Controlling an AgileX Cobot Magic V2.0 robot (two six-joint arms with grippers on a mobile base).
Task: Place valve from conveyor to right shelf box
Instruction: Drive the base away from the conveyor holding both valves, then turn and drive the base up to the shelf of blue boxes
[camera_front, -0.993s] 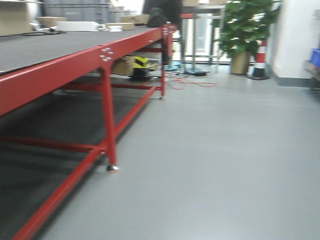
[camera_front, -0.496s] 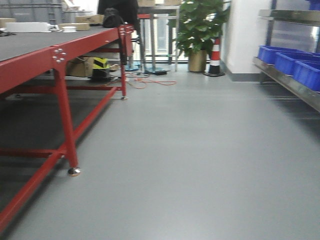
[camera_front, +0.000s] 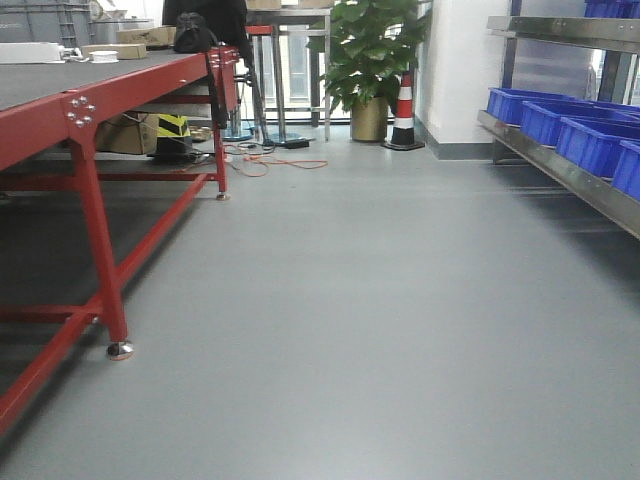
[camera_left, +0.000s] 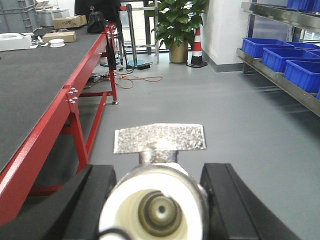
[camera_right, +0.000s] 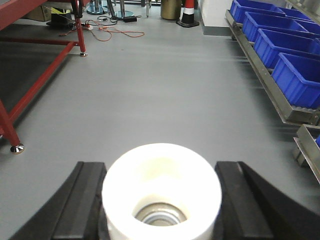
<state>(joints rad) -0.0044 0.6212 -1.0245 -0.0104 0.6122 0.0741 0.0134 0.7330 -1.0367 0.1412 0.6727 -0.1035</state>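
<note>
The left gripper (camera_left: 159, 210) is closed on the first valve (camera_left: 150, 197). Its black fingers (camera_left: 95, 205) press the white round body from both sides. The silver handle (camera_left: 159, 138) of this valve points forward, away from the camera. This valve is off the conveyor (camera_left: 35, 95), in the air just beside its red side rail, above the grey floor (camera_front: 350, 300).

The right gripper (camera_right: 161, 200) is closed on the second valve (camera_right: 161, 170). This one is also white, and its round opening faces the camera. It is farther from the conveyor, over the open floor.

Across the floor from the conveyor stands the metal shelf (camera_front: 560, 170). A row of blue boxes (camera_front: 590, 145) sits on it. Both valves are well apart from these boxes.

Some cardboard boxes (camera_left: 69, 21) lie at the far end of the conveyor belt. Beyond that far end, a green plant (camera_front: 365, 50) and a striped traffic cone (camera_front: 404, 105) stand near the wall.
</note>
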